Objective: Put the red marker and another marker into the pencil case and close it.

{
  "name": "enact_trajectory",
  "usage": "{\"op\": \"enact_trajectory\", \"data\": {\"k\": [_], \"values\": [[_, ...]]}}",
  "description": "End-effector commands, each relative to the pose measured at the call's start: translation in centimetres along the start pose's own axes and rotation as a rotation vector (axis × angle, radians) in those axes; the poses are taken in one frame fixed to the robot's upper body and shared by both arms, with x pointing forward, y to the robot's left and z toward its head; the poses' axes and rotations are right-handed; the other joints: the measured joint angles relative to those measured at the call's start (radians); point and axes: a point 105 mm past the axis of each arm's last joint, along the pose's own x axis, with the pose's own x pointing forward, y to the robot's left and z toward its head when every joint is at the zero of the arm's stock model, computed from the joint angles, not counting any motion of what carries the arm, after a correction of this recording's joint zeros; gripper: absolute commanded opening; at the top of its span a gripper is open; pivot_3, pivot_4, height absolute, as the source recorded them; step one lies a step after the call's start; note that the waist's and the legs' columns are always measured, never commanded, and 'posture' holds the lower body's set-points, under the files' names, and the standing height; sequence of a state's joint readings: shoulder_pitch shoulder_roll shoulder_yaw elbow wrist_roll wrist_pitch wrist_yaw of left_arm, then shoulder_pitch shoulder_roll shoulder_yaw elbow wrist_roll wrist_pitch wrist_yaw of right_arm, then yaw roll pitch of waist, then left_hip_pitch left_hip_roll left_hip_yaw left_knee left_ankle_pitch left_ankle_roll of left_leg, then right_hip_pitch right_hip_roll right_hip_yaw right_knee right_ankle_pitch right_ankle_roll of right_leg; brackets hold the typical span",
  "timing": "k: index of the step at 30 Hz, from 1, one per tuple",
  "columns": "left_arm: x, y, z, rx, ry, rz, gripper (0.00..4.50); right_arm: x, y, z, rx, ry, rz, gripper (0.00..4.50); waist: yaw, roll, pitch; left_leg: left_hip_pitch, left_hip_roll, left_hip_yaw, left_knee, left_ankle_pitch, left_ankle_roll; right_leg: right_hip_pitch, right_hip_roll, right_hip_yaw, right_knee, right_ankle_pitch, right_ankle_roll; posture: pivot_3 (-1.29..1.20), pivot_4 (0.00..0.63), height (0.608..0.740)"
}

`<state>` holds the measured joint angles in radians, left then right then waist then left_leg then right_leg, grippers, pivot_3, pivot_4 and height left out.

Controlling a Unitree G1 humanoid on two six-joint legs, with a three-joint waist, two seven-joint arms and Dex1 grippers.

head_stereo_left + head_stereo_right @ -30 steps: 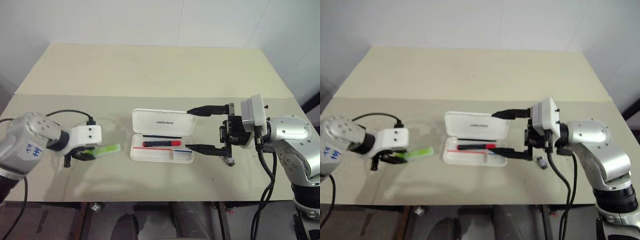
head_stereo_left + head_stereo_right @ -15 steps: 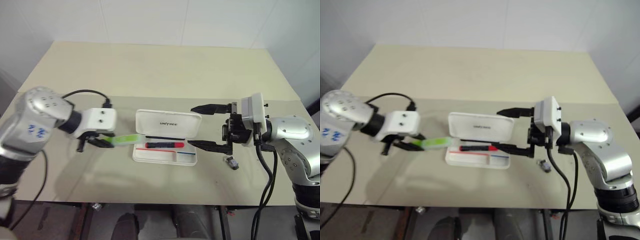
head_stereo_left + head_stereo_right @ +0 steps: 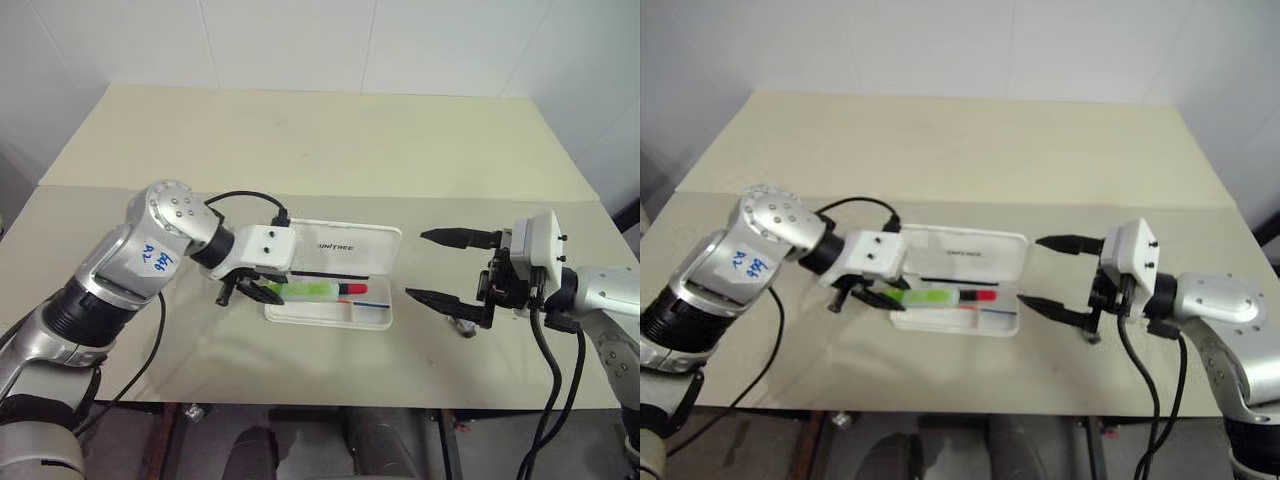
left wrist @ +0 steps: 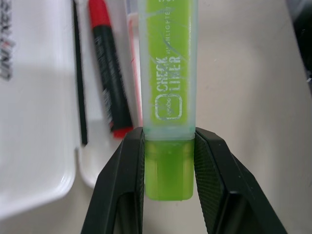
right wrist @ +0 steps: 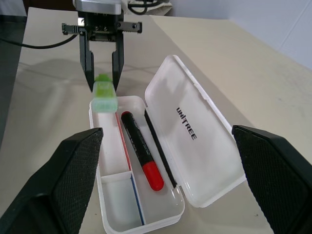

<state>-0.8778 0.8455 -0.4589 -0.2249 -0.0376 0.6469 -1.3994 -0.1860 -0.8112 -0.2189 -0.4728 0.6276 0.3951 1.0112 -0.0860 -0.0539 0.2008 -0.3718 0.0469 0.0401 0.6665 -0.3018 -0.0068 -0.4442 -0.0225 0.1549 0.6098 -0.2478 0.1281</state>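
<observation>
Above pencil case, highlighter lettering close-up

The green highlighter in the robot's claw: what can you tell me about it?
The green highlighter is chunky lime plastic with a paler see-through cap and white "CHECK LINER" print. The left claw pinches its bare end between two black fingers. It hangs over the open pencil case, alongside the red marker lying inside.

head pair: high, downward | wrists: close | shared: pencil case
</observation>
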Motion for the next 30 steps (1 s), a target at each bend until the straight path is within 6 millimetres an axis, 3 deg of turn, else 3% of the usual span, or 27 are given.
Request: {"op": "enact_trajectory", "data": {"k": [1,14,23,29,30], "values": [[0.0,0.3,0.3,0.008,0.02,0.014,1.07,-0.4,0.0,1.2,-0.05,-0.021,-0.032,4.5,0.0,0.0,0.0,0.0,0.0,0.0,0.0,0.0,0.0,0.0,0.0,0.0,0.0,0.0,0.0,0.0,0.15,0.74],[3.3,0.2,-1.5,-0.02,0.039,-0.016,1.07,-0.3,0.0,1.5,-0.052,-0.025,-0.063,4.5,0.002,0.0,0.0,0.0,0.0,0.0,0.0,0.0,0.0,0.0,0.0,0.001,0.0,0.0,0.0,0.0,0.15,0.74],[4.2,0.6,-1.1,-0.031,0.011,-0.002,1.07,-0.3,0.2,1.7,-0.049,-0.025,-0.072,4.5,0.003,0.0,0.0,0.0,0.0,0.0,0.0,0.0,0.0,0.001,0.0,0.001,0.0,0.0,0.0,0.0,0.15,0.74],[3.6,1.1,-0.9,-0.008,0.016,0.025,2.91,-0.2,0.2,1.6,-0.043,-0.032,-0.078,4.5,0.003,0.0,0.0,0.002,-0.001,0.0,0.001,0.0,0.0,0.003,0.0,0.002,-0.001,-0.001,-0.003,0.0,0.15,0.74],[3.5,1.1,-0.6,0.0,0.011,0.025,2.91,-0.2,0.2,1.6,-0.042,-0.034,-0.079,4.5,0.003,0.0,0.0,0.001,-0.001,0.0,0.001,0.0,0.0,0.003,0.0,0.002,-0.001,-0.001,-0.003,0.0,0.15,0.74]]}}
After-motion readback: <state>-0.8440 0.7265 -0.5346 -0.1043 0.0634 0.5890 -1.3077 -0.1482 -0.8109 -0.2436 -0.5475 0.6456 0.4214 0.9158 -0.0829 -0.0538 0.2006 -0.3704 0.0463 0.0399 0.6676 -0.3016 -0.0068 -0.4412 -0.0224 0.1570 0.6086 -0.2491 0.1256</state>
